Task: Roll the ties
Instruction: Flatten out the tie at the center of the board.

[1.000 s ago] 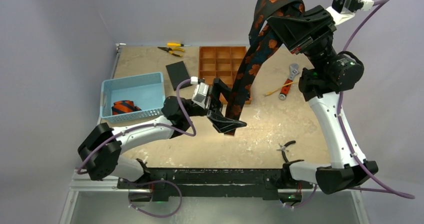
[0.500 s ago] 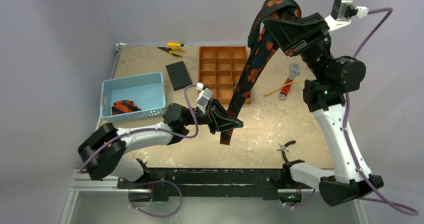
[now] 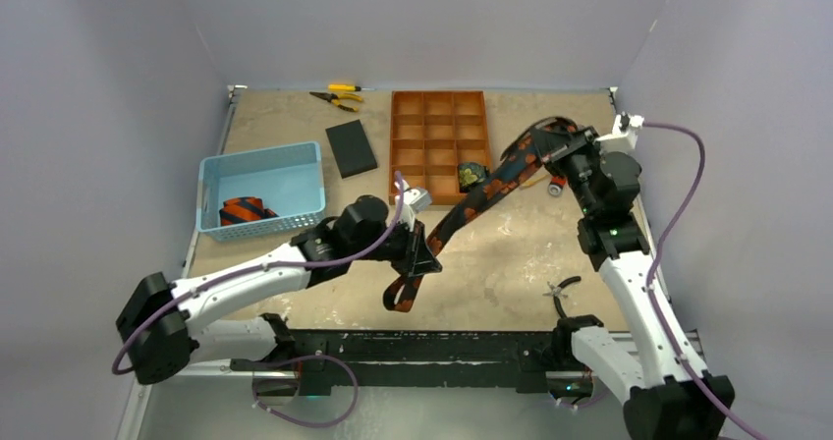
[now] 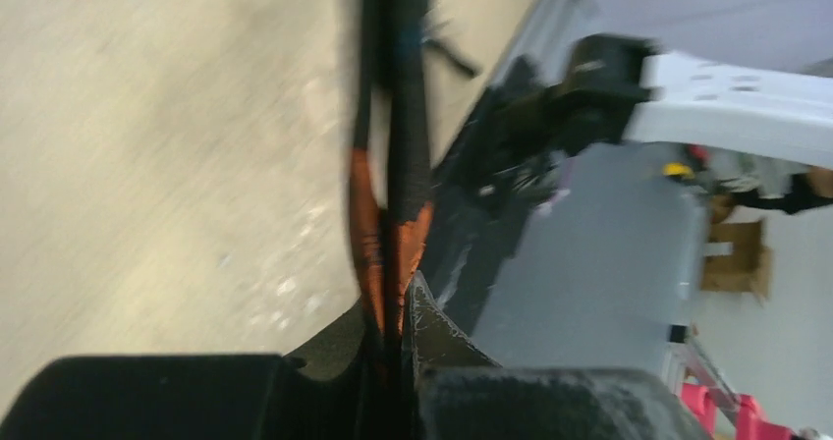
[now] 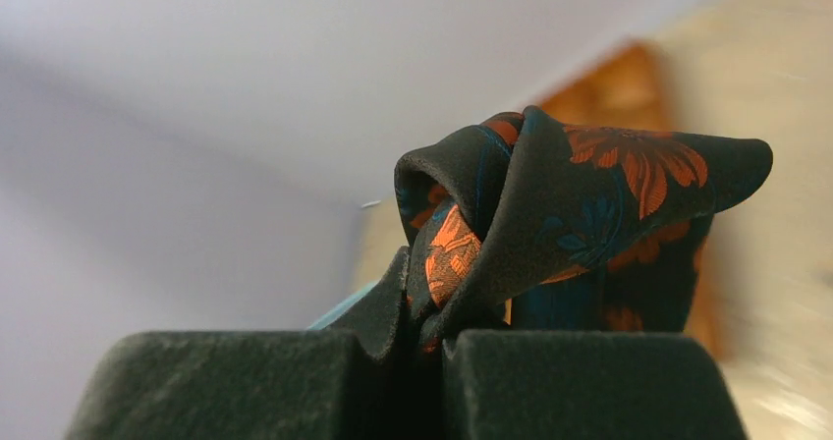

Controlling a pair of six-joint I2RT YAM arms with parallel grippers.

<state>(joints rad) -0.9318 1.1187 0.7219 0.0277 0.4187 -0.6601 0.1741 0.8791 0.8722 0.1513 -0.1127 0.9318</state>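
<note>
- Between the orange tray [image 3: 439, 136] and the near edge of the tabletop [image 3: 521, 263], the dark tie with orange flowers [image 3: 483, 191] hangs stretched between my two grippers, off the surface.
- My left gripper [image 3: 419, 256] is clenched on its near end, where the strip looks doubled edge-on and a short tail dangles below. One layer could slide out if I pull.
- My right gripper [image 3: 560, 151] is clamped on a bunched fold at the far right end. A wad like that may slip or keep a twist, so the roll would start crooked.
- Lowering carelessly could drag the strip across the tray's near corner and disturb the rolled tie [image 3: 472, 175] inside.
</note>
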